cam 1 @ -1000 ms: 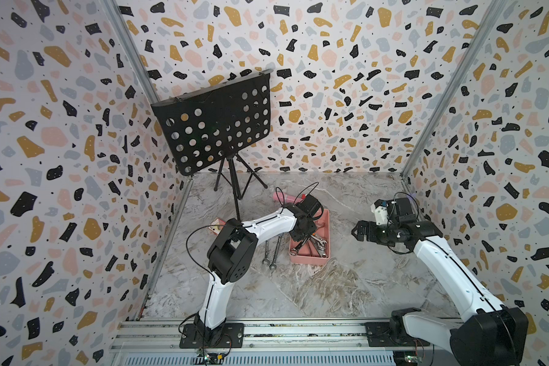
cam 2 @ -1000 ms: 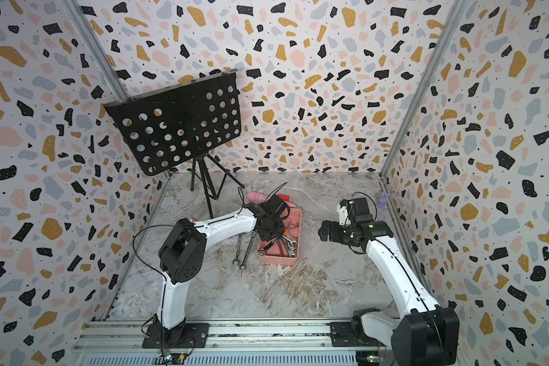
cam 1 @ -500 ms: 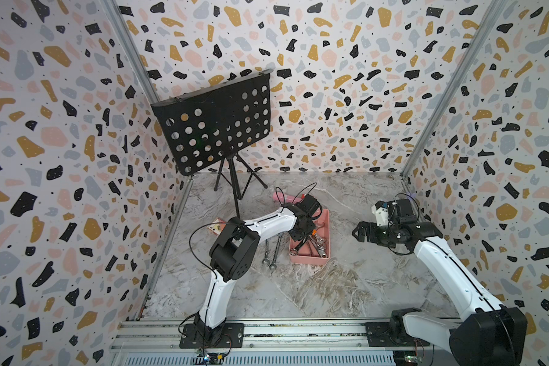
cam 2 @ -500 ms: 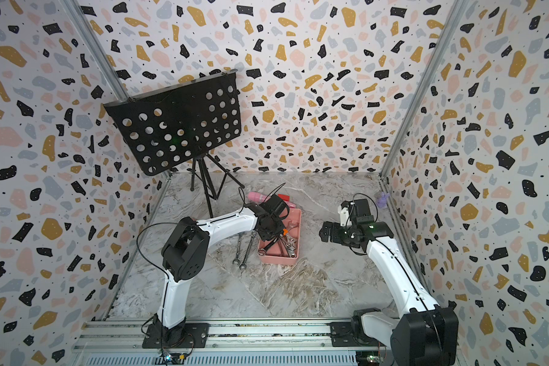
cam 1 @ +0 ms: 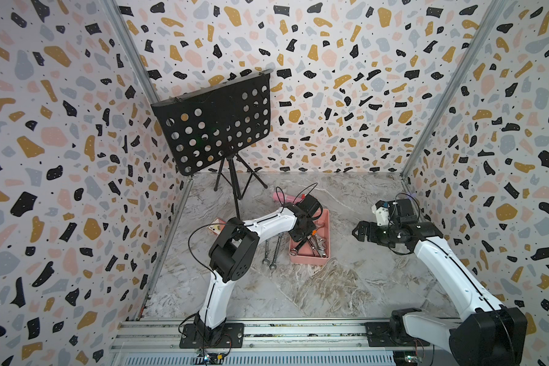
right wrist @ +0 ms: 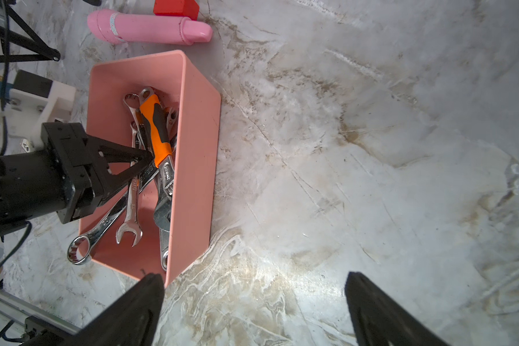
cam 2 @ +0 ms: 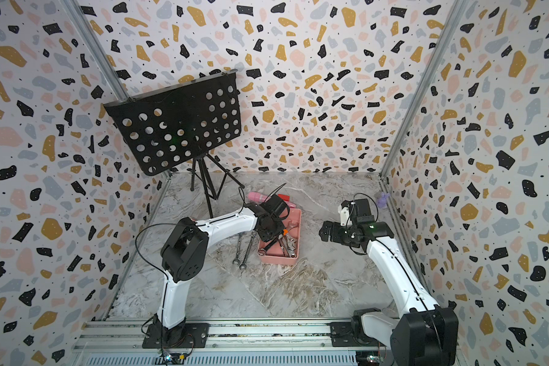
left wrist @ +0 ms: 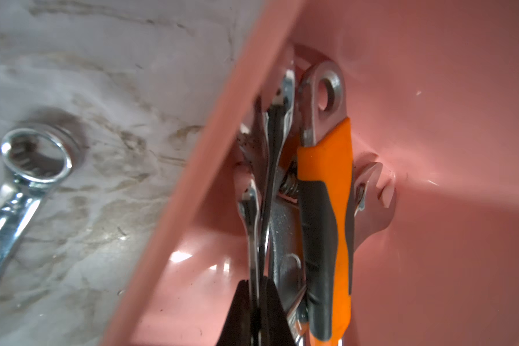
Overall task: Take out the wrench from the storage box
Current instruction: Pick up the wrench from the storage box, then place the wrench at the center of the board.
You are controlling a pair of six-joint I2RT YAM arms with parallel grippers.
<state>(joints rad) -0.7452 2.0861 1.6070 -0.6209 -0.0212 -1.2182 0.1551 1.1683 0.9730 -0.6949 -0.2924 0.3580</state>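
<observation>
Left claw point(right wrist: 147, 158) tight on wrench point(left wrist: 253, 233); "13" inside storage box point(right wrist: 198, 149)

High stereo overviews; close wrist views

In the left wrist view only the tips of the left claw point(left wrist: 256, 302) show at the edge, and the thin wrench point(left wrist: 252, 227) pinched between them is edge-on — its ends lost among the others. The orange-handled wrench point(left wrist: 324, 227) runs off the frame, head unseen. The loose wrench point(left wrist: 27, 167) on the desk point(left wrist: 117, 75) is blurred and cut off. In both top views the tools in the storage box point(cam 1: 309, 260) are too small to tell apart; the left arm hides part of the pink stick point(cam 1: 279, 197).
</observation>
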